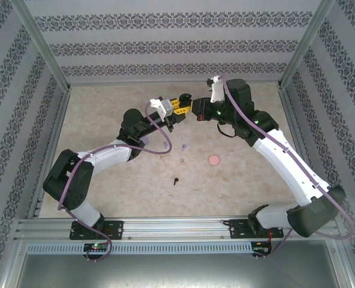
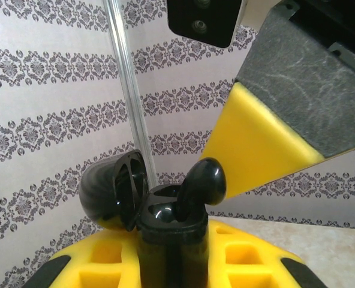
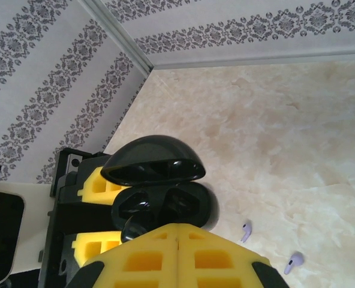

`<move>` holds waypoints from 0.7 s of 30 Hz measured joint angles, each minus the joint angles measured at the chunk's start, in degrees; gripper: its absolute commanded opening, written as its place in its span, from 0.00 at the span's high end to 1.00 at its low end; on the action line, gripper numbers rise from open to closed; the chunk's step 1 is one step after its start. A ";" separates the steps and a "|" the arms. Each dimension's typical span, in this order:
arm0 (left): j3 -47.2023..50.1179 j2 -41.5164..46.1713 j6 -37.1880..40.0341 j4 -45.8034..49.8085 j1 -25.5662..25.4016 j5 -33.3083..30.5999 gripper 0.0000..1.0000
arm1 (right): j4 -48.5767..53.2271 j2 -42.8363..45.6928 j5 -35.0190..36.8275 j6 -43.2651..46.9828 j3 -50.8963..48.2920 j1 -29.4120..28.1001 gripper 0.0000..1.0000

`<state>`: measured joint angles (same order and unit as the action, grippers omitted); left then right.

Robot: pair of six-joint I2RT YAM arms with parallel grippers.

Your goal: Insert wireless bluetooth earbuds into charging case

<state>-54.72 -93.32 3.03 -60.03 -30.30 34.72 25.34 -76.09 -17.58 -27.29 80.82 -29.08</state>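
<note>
My left gripper (image 2: 171, 267) is shut on a black charging case (image 2: 165, 231), held upright above the table with its lid (image 2: 114, 189) swung open to the left. A black earbud (image 2: 202, 183) stands stem-down in the case's right slot, its head sticking out. My right gripper (image 3: 177, 231) is shut, fingers pressed together, and its yellow tip (image 2: 249, 150) rests against the bud's head. In the right wrist view the open case (image 3: 183, 201) and the bud (image 3: 132, 225) sit just beyond my fingertips. Both grippers (image 1: 176, 108) (image 1: 194, 113) meet at the table's far middle.
Another black earbud (image 1: 176, 180) lies on the table's middle. A round pink case (image 1: 213, 160) sits to its right. Two lilac earbuds (image 3: 245, 231) (image 3: 294, 262) lie on the marbled surface below the grippers. Patterned walls and a metal frame enclose the table.
</note>
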 measured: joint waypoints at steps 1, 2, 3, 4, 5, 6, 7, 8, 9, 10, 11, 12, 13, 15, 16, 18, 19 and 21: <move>0.00 0.00 0.00 0.00 0.04 -0.13 1.00 | 0.15 -0.15 0.02 0.02 0.15 -0.15 1.00; 0.00 -0.02 0.00 0.00 0.04 -0.42 1.00 | 0.22 -0.24 0.11 0.02 0.31 -0.46 1.00; 0.00 -0.09 -0.02 0.00 0.04 -0.55 1.00 | 0.35 -0.37 0.13 0.02 0.46 -0.57 1.00; 0.00 -0.20 0.00 0.00 0.07 -0.70 1.00 | 0.59 -0.48 0.11 0.02 0.68 -0.90 1.00; 0.00 -0.37 -0.02 0.00 0.07 -0.61 1.00 | 0.66 -0.63 0.11 0.02 0.85 -1.27 1.00; 0.00 -0.52 0.00 0.00 0.02 -0.42 1.00 | 0.61 -0.90 0.11 0.04 1.07 -1.70 1.00; 0.00 -0.66 -0.02 0.00 -0.09 -0.15 1.00 | 0.59 -1.22 0.07 0.04 1.25 -2.16 1.00; 0.00 -0.79 0.00 0.02 -0.09 0.04 1.00 | 0.59 -1.51 0.07 0.09 1.33 -2.60 1.00; 0.04 -0.85 -0.02 0.04 -0.09 0.20 1.00 | 0.61 -1.77 0.07 0.13 1.42 -2.71 1.00; 0.04 -0.94 -0.02 0.02 -0.07 0.22 1.00 | 0.61 -2.05 0.04 0.17 1.64 -2.99 1.00; 0.07 -0.98 -0.02 0.04 -0.07 0.20 1.00 | 0.63 -2.32 0.04 0.17 1.84 -3.06 1.00; 0.07 -0.98 -0.02 0.02 -0.07 0.22 1.00 | 0.63 -2.40 -0.02 0.17 1.95 -3.08 1.00; 0.07 -0.98 -0.02 0.02 -0.07 0.22 1.00 | 0.61 -2.43 -0.09 0.17 1.99 -3.06 1.00; 0.07 -0.98 -0.02 0.02 -0.07 0.24 1.00 | 0.68 -2.43 -0.09 0.20 2.21 -3.06 1.00; 0.07 -0.98 -0.02 0.02 -0.07 0.26 1.00 | 0.68 -2.45 -0.09 0.20 2.36 -3.06 1.00; 0.17 -0.98 -0.02 0.00 -0.07 0.22 1.00 | 0.70 -2.36 -0.09 0.20 2.64 -3.02 1.00; 0.35 -0.98 -0.02 -0.02 -0.07 0.20 1.00 | 0.83 -2.10 -0.09 0.17 2.69 -2.95 1.00; 0.87 -0.98 -0.02 -0.04 -0.07 0.17 1.00 | 1.90 -0.90 -0.09 0.17 2.69 -2.54 1.00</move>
<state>-53.84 -94.30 3.01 -60.07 -30.37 34.89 27.24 -76.99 -17.67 -27.11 83.50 -31.62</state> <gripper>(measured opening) 0.208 0.058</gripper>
